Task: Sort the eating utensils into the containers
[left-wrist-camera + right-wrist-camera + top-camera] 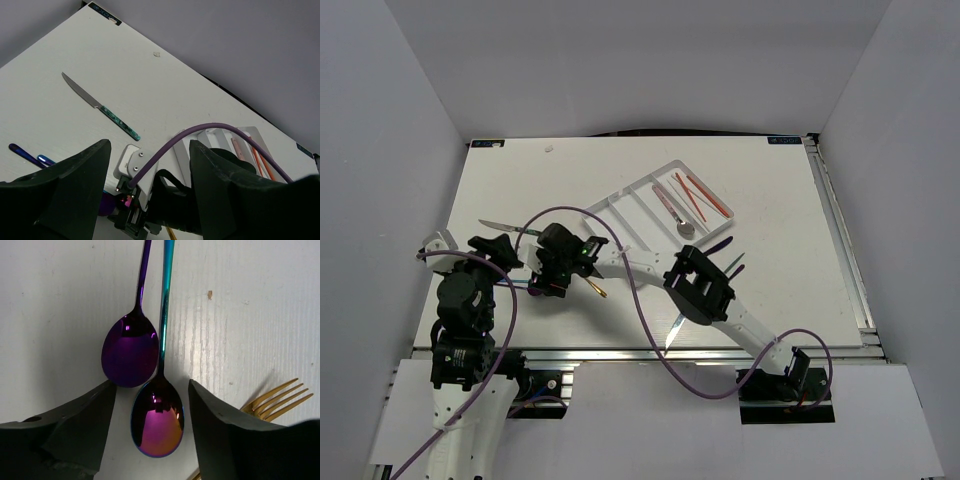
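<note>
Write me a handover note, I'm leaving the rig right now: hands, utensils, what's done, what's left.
Left hand: open, empty.
Right hand: open, above two iridescent spoons on the table, gold fork beside them.
Done: chopsticks and one pink-handled spoon lie in the tray.
Left: both iridescent spoons, the fork, the green-handled knife, and loose purple pieces near the tray.

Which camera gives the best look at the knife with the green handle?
The left wrist view: the knife lies whole and unobstructed on the table, blade and green handle both clear. The top external view shows it small, handle hard to make out. The right wrist view misses it entirely.
</note>
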